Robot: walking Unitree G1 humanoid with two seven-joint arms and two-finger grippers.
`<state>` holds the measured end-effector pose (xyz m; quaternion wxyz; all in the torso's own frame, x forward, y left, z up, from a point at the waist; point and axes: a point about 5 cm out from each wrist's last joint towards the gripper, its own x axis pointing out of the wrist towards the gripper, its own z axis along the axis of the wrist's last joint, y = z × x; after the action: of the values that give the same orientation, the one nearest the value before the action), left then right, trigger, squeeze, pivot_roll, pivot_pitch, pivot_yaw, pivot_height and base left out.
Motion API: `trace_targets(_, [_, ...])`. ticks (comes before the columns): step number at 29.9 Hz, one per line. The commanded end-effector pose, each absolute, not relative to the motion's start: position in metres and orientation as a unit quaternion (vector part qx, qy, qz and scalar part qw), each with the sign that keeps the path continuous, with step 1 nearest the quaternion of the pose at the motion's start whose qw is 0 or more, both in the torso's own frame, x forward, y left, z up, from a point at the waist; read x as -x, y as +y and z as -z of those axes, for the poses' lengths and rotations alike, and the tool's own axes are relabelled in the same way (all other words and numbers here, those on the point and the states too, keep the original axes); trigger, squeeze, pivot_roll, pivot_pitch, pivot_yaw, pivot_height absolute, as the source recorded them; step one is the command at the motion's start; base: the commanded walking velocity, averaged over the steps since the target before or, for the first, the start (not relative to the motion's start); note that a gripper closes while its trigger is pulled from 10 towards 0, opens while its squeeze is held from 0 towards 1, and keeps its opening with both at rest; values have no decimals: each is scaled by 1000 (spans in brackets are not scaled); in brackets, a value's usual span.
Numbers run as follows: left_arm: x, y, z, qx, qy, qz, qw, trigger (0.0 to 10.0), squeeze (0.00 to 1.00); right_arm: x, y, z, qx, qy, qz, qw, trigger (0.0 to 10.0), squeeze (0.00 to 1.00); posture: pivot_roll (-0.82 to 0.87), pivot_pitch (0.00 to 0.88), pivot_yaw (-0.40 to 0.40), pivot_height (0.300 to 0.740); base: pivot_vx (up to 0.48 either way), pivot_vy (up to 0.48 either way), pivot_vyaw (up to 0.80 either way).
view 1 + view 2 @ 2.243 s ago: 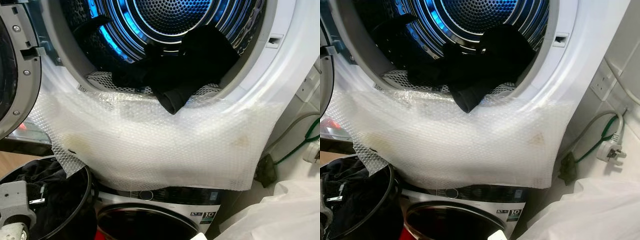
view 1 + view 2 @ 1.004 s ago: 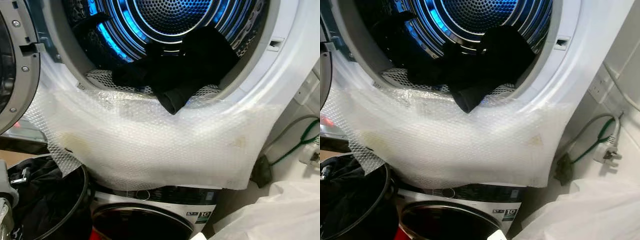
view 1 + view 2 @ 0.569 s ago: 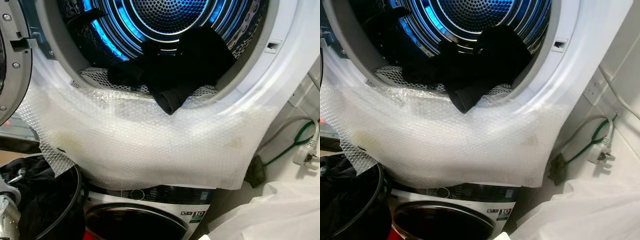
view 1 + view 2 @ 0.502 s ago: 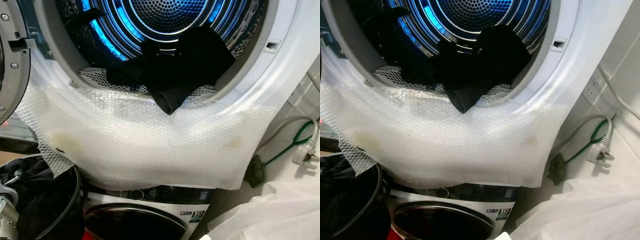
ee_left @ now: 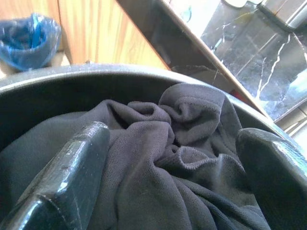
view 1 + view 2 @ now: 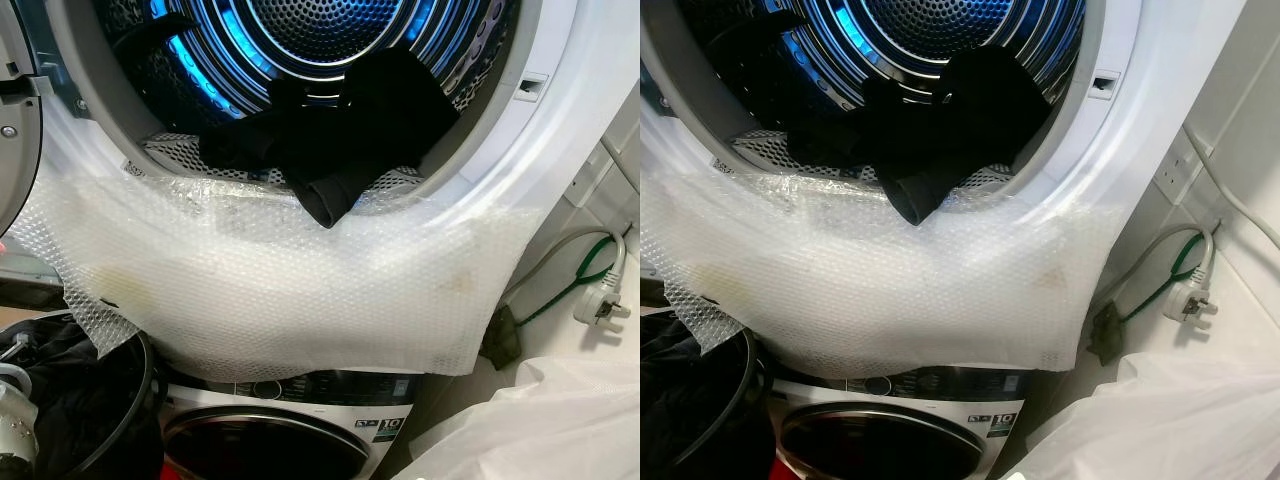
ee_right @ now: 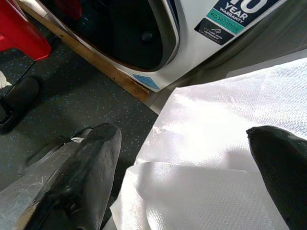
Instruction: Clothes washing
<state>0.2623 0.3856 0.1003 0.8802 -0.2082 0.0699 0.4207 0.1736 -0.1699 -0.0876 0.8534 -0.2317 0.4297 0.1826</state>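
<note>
Clothes [image 5: 158,158] fill the black basket [image 6: 140,400] at the lower left, below the open machine; they are dark, crumpled garments. The left hand [image 5: 172,167] is down inside that basket, its two black fingers [image 5: 62,177] spread apart on either side of a bunched fold of grey-black cloth, with the cloth lying between them and against them but not pinched. The grey wrist of that arm [image 6: 12,440] shows at the basket's edge. Further right, a sheet of bubble wrap [image 6: 290,290] hangs over the white lower rim of the upper machine. More dark clothing [image 6: 340,140] lies in the blue-lit drum [image 6: 320,40], one folded end drooping over the rim onto the wrap. Below is a second machine with a dark round door [image 6: 270,450]. At the right, a white plug on a grey and green cable [image 6: 600,305] rests by the wall, above a white plastic sheet [image 6: 540,420]. The right hand [image 7: 192,167] hangs low over that sheet, fingers wide apart, holding nothing.
</note>
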Motion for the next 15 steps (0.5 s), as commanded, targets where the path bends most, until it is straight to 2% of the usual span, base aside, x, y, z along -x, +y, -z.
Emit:
trace_targets(1, [-263, 388, -99, 223, 86, -430, 870, 10000, 1000, -174, -171, 87, 234, 427, -185, 854, 10000, 0, 121, 0, -117, 740, 0, 0, 0])
trace_targets(6, [-263, 389, -96, 220, 111, -444, 861, 10000, 1000, -177, -169, 86, 233, 424, -186, 855, 10000, 0, 119, 0, -108, 740, 0, 0, 0])
trace_targets(7, [-262, 389, -95, 210, 120, -450, 860, 10000, 851, -177, -168, 86, 232, 424, -186, 855, 10000, 0, 118, 0, -103, 740, 0, 0, 0])
trace_targets(8, [-260, 390, -94, 190, 130, -457, 859, 10000, 0, -176, -168, 86, 232, 425, -186, 855, 10000, 0, 118, 0, -103, 740, 0, 0, 0])
trace_targets(12, [-253, 397, -96, 80, 154, -466, 868, 10000, 0, -174, -165, 87, 227, 426, -186, 856, 10000, 0, 112, 0, -91, 740, 0, 0, 0])
trace_targets(15, [-249, 401, -91, 75, 166, -469, 864, 10000, 0, -173, -165, 88, 224, 427, -183, 856, 10000, 0, 89, 0, -96, 740, 0, 0, 0])
